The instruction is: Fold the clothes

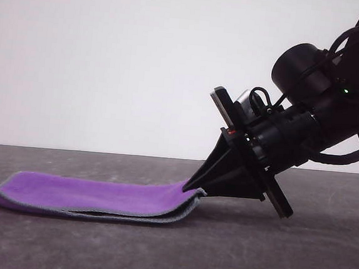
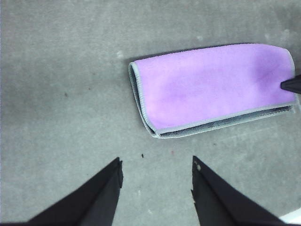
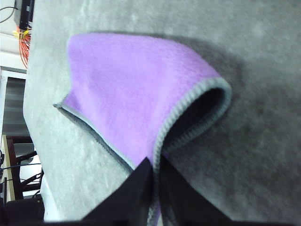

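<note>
Judging from how things lie, you are approx. halfway: the cloth (image 1: 92, 196) is already doubled over on the grey table (image 1: 319, 260), purple face up, dark grey face inside, w/ the light grey stitched edge (image 2: 221, 121) running along the open side. One fold looks done, but the layers are not flat yet; in the right wrist view the top layer bulges into an open loop just beside the fingers.

The right gripper (image 1: 190, 187) has its fingers narrow, pinched together on the cloth's edge, so the fabric sits between the tips and spreads away from them. The left gripper (image 2: 156, 176) has its fingers (image 2: 101, 193) wide apart and carries nothing; the cloth lies ahead of them, apart, no contact.

What is left, I think: you keep hold of the pinched edge and carry it over to the left for a 2nd fold.

Brands, labels, writing: I can read none on the cloth, table or arm. There is a small green light (image 1: 345, 91) on the right arm, no text w/ it.
</note>
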